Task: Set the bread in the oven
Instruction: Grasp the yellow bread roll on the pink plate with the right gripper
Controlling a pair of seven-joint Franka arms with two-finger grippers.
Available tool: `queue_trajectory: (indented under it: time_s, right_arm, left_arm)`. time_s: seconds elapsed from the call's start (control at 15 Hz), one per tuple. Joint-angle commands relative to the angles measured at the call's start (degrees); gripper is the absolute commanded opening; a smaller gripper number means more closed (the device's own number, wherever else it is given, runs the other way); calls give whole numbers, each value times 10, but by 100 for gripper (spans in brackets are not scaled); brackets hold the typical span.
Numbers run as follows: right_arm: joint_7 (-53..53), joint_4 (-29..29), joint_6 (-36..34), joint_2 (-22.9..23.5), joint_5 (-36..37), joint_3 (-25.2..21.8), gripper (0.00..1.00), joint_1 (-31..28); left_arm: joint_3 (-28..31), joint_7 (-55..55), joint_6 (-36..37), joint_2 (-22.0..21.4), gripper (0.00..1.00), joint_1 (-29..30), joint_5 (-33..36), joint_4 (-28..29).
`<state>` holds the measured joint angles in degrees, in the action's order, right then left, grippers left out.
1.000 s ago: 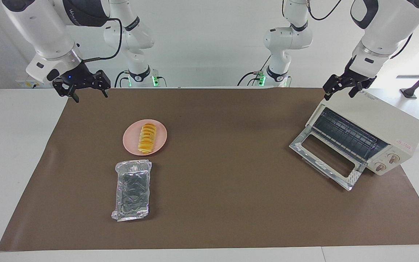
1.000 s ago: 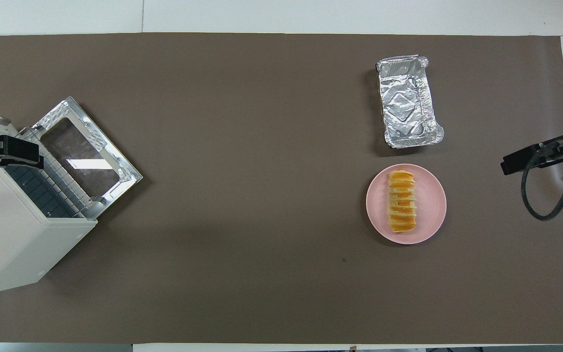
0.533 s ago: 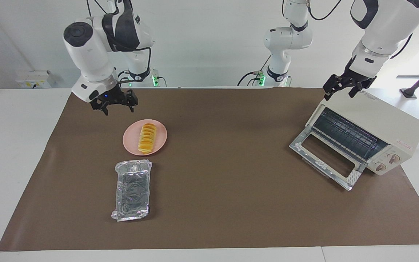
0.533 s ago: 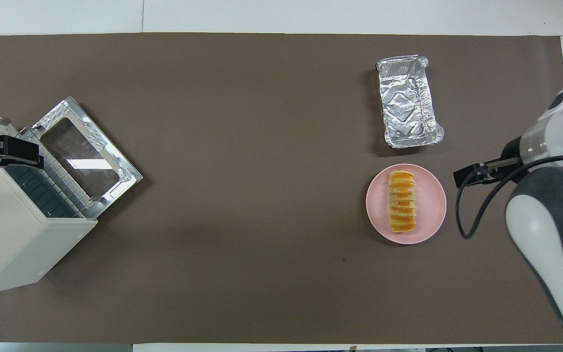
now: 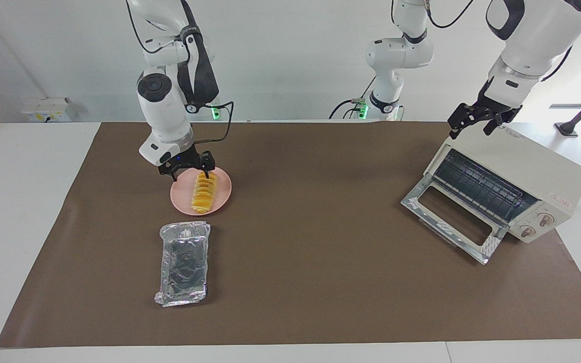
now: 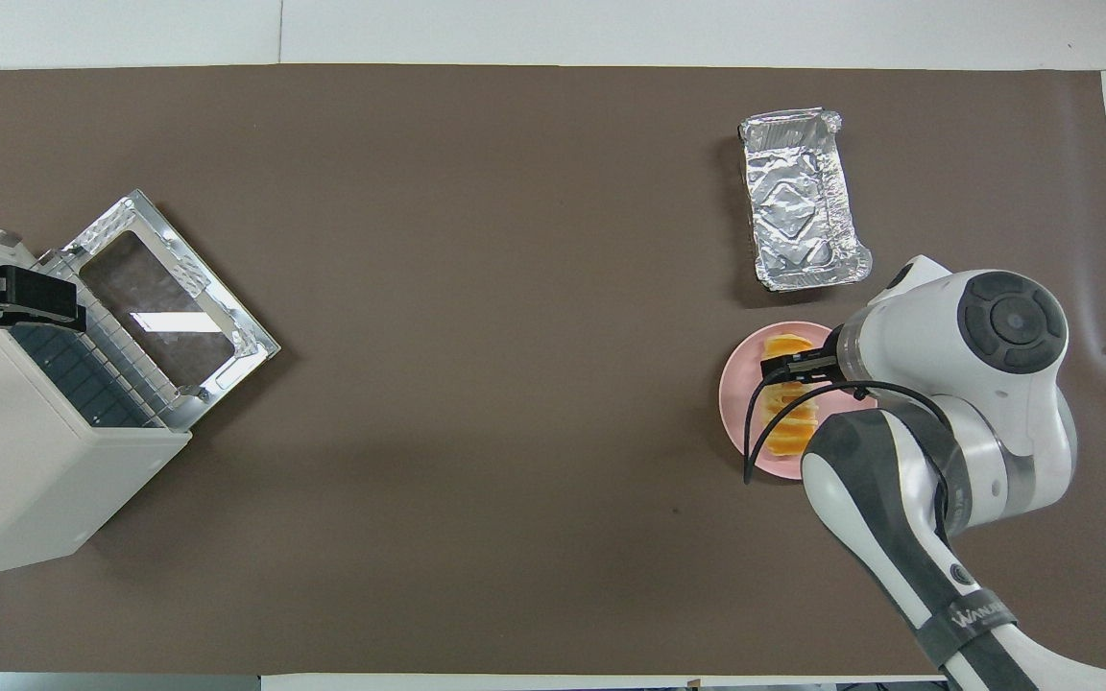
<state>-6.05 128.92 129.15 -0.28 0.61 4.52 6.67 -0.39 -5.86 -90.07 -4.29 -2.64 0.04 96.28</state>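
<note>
Right tool (image 5: pixel 188 170) open over bread (image 5: pixel 204 194)

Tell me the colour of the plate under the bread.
The plate is pink, clearest in the facing view.

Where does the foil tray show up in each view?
Facing view: the foil tray sits low in the picture, just below the pink plate.
Overhead view: the foil tray sits high in the picture, just above the pink plate.
Shared landmark: the pink plate beside it.
</note>
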Motion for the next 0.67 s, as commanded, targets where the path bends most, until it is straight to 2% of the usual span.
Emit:
queue_trajectory:
  time_s: [0.0, 0.2, 0.6]
  right_arm:
    - [-14, 8, 44, 19, -1, -1, 100, 4]
    - [-11, 32, 94, 30, -1, -1, 100, 4]
    - [-7, 33, 116, 63, -1, -1, 100, 6]
  left_arm:
    - [0, 0, 12, 0, 100, 3, -9, -7]
    - [1, 0, 12, 0, 100, 3, -9, -7]
    - [0, 0, 12, 0, 100, 2, -9, -7]
